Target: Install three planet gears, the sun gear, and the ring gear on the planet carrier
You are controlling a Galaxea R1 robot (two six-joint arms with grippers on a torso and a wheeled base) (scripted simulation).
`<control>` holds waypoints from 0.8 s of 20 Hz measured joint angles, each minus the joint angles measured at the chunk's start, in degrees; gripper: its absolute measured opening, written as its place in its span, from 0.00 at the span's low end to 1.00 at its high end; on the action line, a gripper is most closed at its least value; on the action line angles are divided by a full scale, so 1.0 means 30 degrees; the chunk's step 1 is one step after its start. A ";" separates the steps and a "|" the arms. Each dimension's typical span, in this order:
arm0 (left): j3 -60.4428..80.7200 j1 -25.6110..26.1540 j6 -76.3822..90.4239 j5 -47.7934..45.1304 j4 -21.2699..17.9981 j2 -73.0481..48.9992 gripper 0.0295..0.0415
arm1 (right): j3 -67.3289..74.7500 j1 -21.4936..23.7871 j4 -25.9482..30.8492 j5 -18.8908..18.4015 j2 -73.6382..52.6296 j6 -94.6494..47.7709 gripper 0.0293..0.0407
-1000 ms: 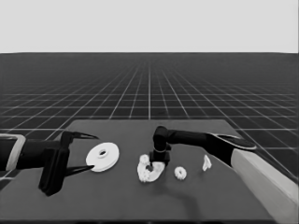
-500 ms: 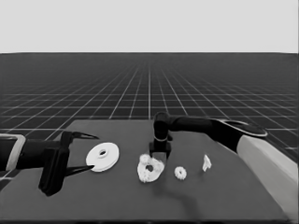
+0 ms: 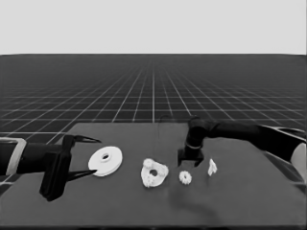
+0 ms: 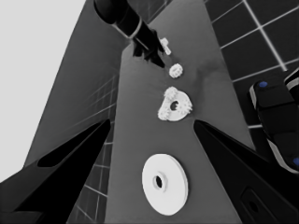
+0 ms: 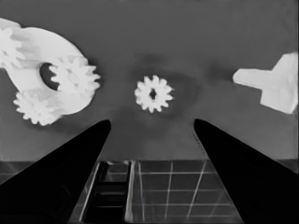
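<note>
In the head view the right gripper (image 3: 190, 163), fingers spread and empty, hovers at about 1 o'clock from the loose gear (image 3: 185, 178), which lies flat between the smaller round part (image 3: 154, 173) and the thin white piece (image 3: 212, 166), far from the parked left gripper (image 3: 86, 158).

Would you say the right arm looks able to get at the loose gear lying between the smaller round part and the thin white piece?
Probably yes: the right claw hangs open just behind the loose gear, which lies apart from the smaller round part and the thin white piece.
</note>
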 joint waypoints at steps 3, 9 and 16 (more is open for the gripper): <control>0.0000 0.0000 0.0000 0.0000 0.0000 0.0000 0.75 | 0.0120 0.0011 0.0013 0.0016 -0.0198 -0.0101 0.81; 0.0000 0.0000 0.0000 0.0000 0.0000 0.0000 0.75 | -0.1997 -0.3809 -0.3539 0.1420 0.0444 -0.1257 0.81; 0.0000 0.0000 0.0000 0.0000 0.0000 0.0000 0.75 | -0.2245 -0.4038 -0.3765 0.1568 0.0525 -0.1378 0.18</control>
